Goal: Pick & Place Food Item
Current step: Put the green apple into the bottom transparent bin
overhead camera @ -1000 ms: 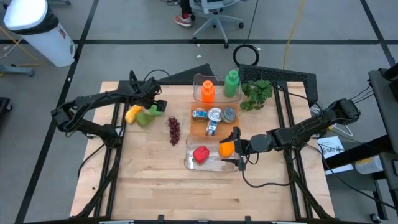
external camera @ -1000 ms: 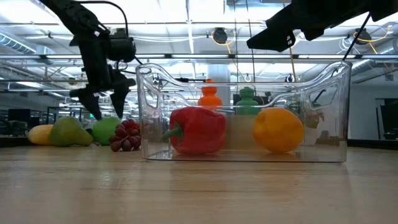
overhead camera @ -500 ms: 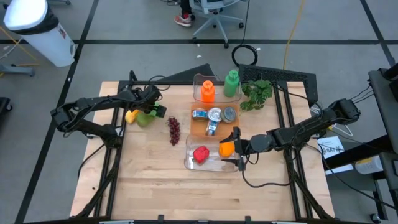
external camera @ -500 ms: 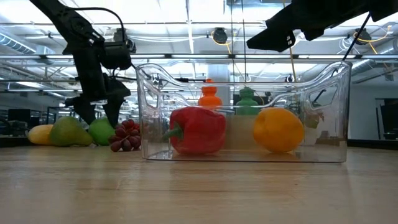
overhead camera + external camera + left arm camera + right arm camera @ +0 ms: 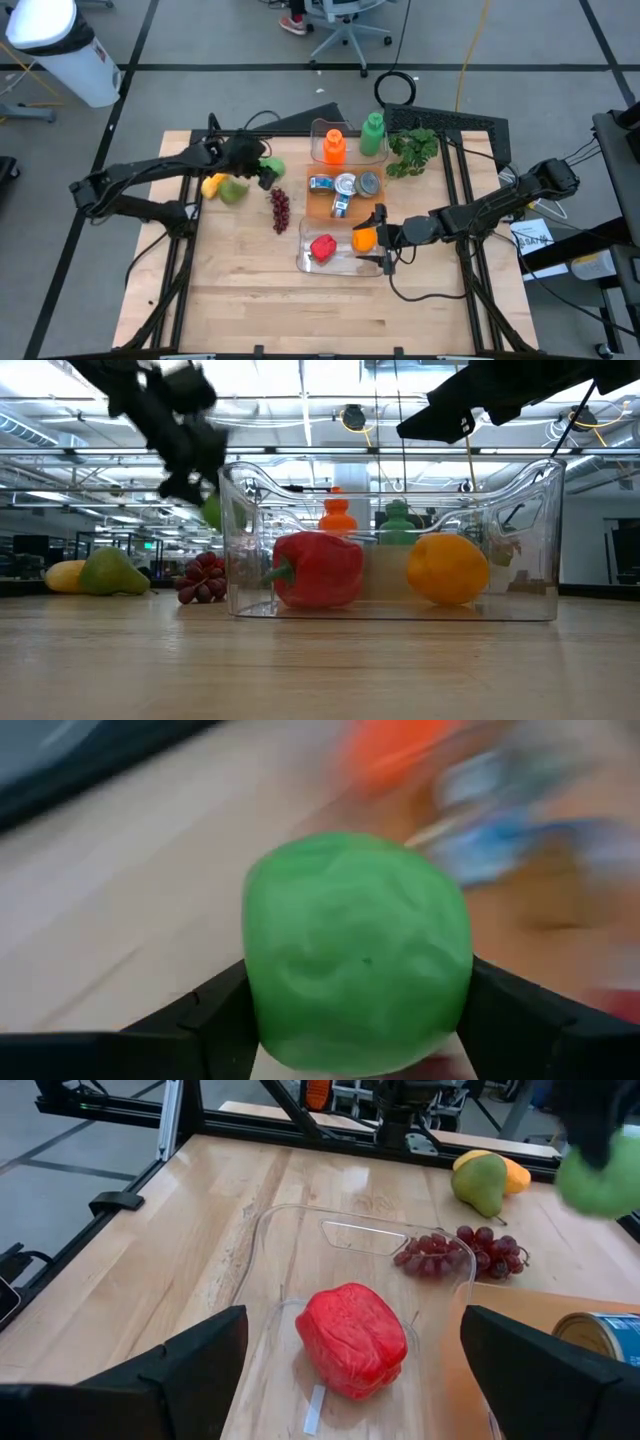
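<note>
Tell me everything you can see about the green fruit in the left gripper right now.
The green fruit is round, bright green, with a matte, slightly dimpled skin, like a toy apple or lime. It sits between the two dark fingers of the left gripper, which press on its opposite sides. It is lifted off the table, above the grapes and beside the clear bin's wall in the low view. Nothing else touches it.

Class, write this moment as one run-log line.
left gripper: shut on green fruit, lifted | right gripper: open over clear bin | red pepper: in bin
</note>
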### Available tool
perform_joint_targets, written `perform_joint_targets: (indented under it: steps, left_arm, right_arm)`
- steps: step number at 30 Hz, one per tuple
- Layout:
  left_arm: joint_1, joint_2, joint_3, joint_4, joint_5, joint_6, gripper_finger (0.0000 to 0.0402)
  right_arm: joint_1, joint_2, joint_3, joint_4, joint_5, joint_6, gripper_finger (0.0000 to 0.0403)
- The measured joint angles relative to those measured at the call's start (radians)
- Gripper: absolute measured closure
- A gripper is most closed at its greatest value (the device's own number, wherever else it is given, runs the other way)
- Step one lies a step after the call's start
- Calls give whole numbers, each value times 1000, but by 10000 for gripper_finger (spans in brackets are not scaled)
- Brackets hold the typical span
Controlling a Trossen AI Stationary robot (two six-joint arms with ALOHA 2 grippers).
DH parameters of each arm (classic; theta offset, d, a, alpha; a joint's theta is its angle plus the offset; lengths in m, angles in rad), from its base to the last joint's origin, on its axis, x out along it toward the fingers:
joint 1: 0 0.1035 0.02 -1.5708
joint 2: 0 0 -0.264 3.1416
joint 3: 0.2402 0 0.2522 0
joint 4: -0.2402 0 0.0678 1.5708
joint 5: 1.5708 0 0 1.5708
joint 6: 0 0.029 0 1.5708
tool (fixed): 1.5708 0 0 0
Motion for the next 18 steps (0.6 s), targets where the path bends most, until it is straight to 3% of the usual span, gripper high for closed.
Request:
perform_joint_targets:
  steps: [4, 9, 14, 18]
  left_arm:
    - [-125, -87, 9, 158, 126, 53, 126]
    - [-357, -106, 9, 401, 274, 142, 120]
    - [-544, -31, 9, 597, 261, 191, 125]
    - [-621, 65, 9, 733, 188, 198, 125]
  right_arm:
    - [-5, 0, 0, 0, 0, 0, 58]
    - [-24, 0, 0, 10, 0, 21, 58]
    - [-34, 2, 0, 57, 0, 32, 58]
    - [-34, 33, -1, 181, -1, 31, 58]
